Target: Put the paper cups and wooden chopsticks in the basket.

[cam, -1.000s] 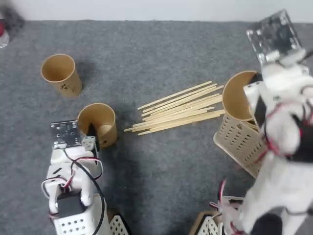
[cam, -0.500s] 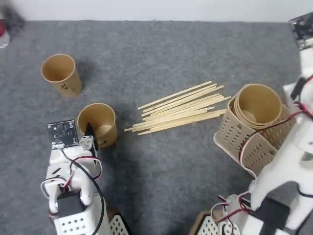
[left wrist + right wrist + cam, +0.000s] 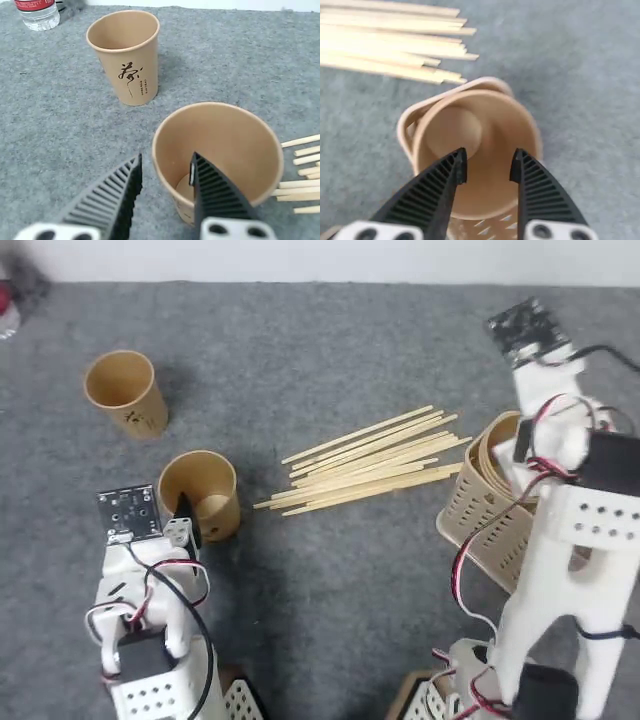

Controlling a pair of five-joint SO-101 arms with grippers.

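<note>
Left wrist view: my left tool (image 3: 166, 157) gapes astride the rim of the near paper cup (image 3: 220, 145), one finger (image 3: 215, 200) inside. Too hard a pinch could crumple its wall or tip it toward the chopsticks (image 3: 370, 472) on the desk (image 3: 330, 340). My right tool (image 3: 489, 152) hangs spread wide over the nested cups (image 3: 470, 130) in the basket (image 3: 475, 520).

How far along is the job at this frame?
Done: a stack of paper cups sits in the basket, with the right gripper open above it. In hand: the left gripper straddles the rim of the near cup, open. Left: that cup, the far cup and the chopsticks, all on the table.
</note>
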